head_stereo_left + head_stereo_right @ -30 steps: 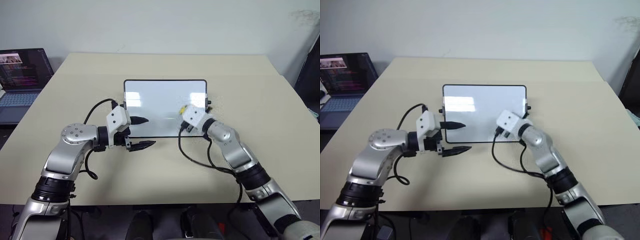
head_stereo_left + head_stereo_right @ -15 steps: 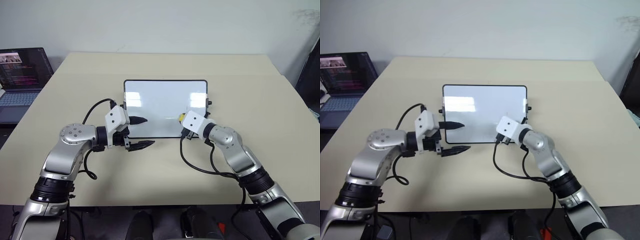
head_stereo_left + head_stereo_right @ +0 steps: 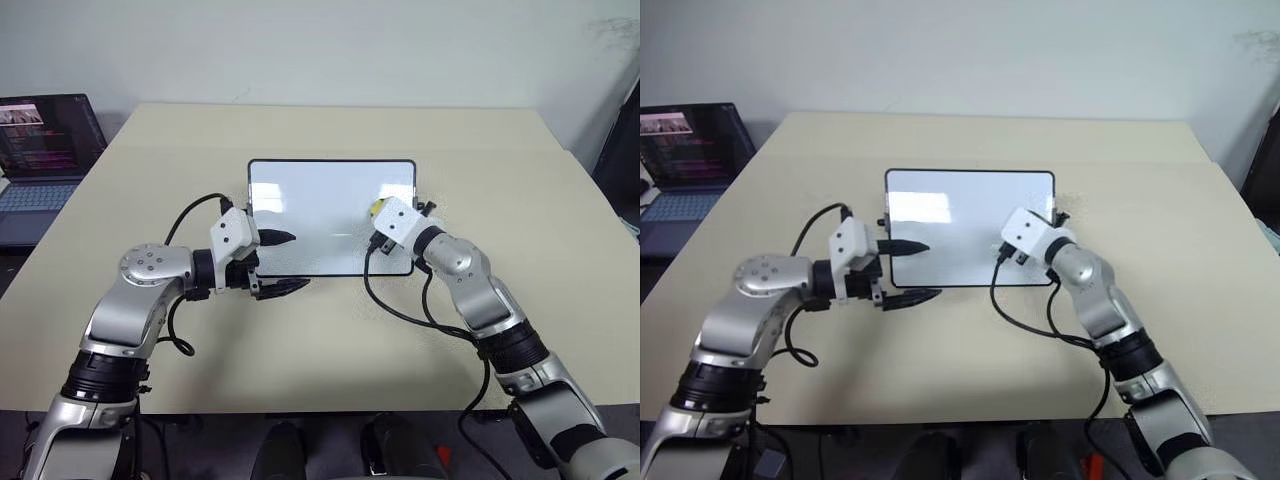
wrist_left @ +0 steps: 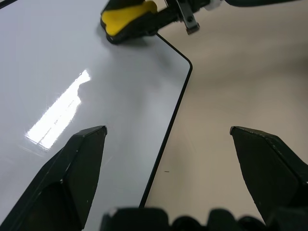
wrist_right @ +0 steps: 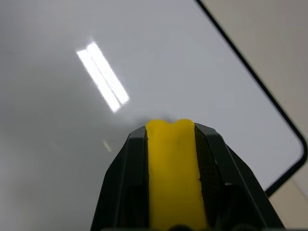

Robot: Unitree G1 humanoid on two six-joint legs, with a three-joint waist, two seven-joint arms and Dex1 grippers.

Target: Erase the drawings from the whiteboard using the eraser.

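White and glossy, the whiteboard (image 3: 331, 215) lies flat on the beige surface (image 3: 330, 330) in the left eye view, with a laptop (image 3: 45, 150) off at the far left edge. The right tool (image 3: 376, 212) rests over the board's right part, a bit of the yellow eraser (image 3: 377, 207) showing past its white housing. The left tool (image 3: 283, 263) hangs at the board's near left corner, its two black fingers apart and holding nothing. No red drawings can be made out on the board here.

From the right eye view the layout is the same: right tool over the board's right side, left tool spread at the near left edge.

Along the left wrist, the open fingers (image 4: 72, 163) straddle the board's black rim, and across the board the eraser sits close to a rounded corner.

Along the right wrist, the right tool is clamped on the eraser, its end seemingly against the clean white face, a corner of the frame nearby.

Judged from this, the wiping step is under way and perhaps near its end. The next move calls for a sweep over any part not yet checked, keeping the eraser pressed flat while the left tool steadies the board if it slides.
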